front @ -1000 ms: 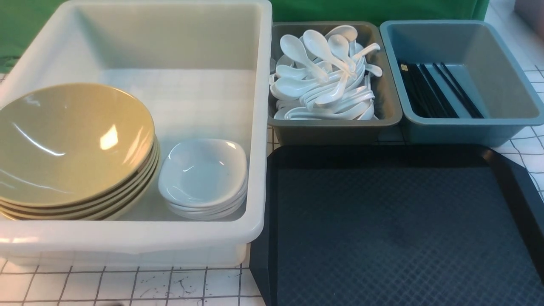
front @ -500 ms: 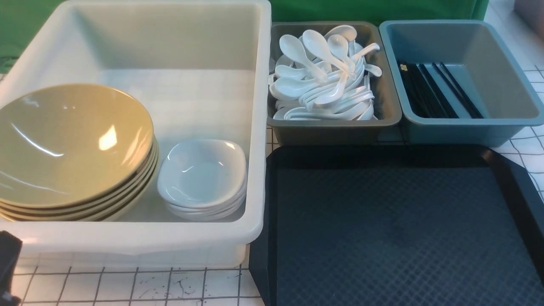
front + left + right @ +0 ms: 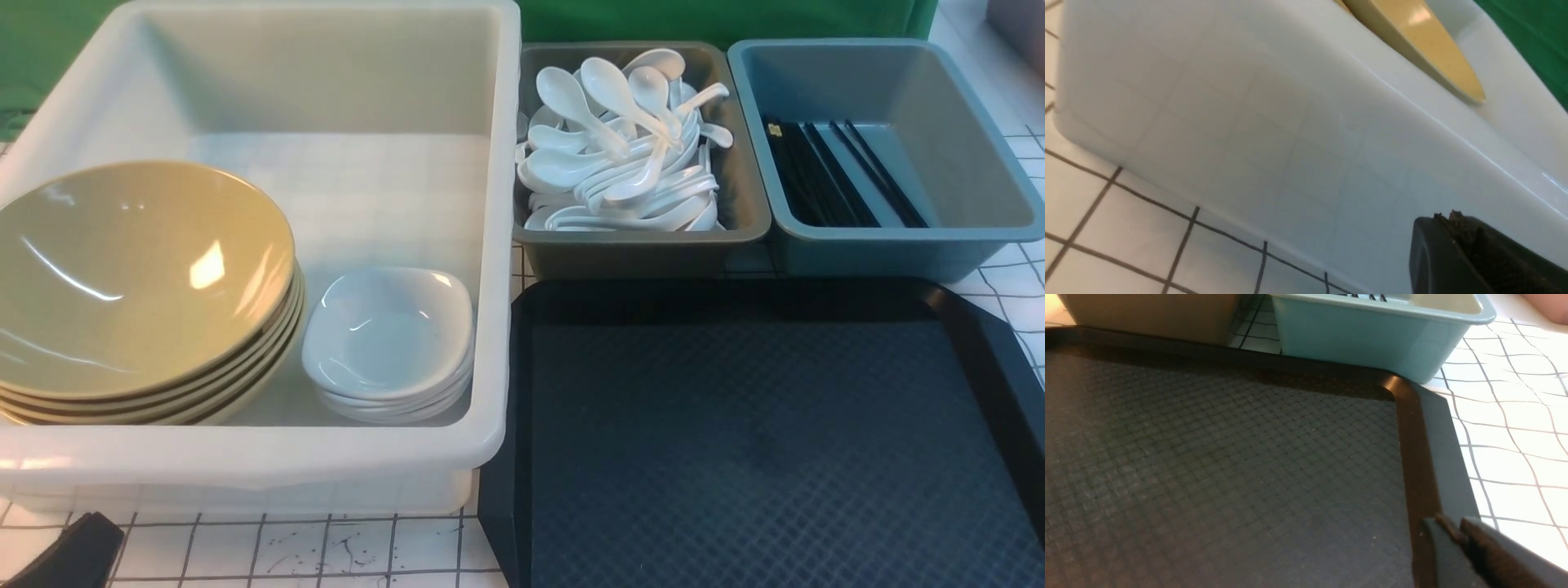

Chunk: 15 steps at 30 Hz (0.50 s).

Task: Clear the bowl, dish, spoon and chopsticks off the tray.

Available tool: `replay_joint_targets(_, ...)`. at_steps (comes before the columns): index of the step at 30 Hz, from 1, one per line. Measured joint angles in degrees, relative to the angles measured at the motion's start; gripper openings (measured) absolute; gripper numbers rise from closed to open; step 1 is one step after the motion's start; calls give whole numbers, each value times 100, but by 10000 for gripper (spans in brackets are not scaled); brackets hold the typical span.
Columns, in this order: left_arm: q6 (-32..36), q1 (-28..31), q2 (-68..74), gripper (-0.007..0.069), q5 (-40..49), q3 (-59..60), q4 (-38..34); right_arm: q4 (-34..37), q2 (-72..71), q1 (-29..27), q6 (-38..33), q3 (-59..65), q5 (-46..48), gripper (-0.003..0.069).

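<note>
Already the big black diamond-textured plastic tray [image 3: 767, 441] lies bare: the mustard-tan bowl [image 3: 139, 269] and small white rounded-square dish [image 3: 390, 331] sit stacked in the white tub [image 3: 498, 245], spoons [image 3: 620, 155] and black chopsticks [image 3: 833, 175] in their bins. The left gripper [image 3: 1474, 253], clenched and empty, sits low beside the tub's near wall; the right gripper [image 3: 1457, 535] shows a narrow gap, holding nothing, over the tray's right rim.

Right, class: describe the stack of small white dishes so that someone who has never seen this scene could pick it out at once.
Start at the big white tub on the left of the table. Inside it, near its front right corner, sits the stack of small white dishes, right beside the stack of tan bowls. The dishes are white, rounded-square and far smaller than those wide round bowls.
</note>
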Motion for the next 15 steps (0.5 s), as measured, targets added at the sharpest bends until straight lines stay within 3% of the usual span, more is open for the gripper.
replay_joint_targets(15,0,-22,0,0,0,0,-65,0,0,0,0,0,0,98)
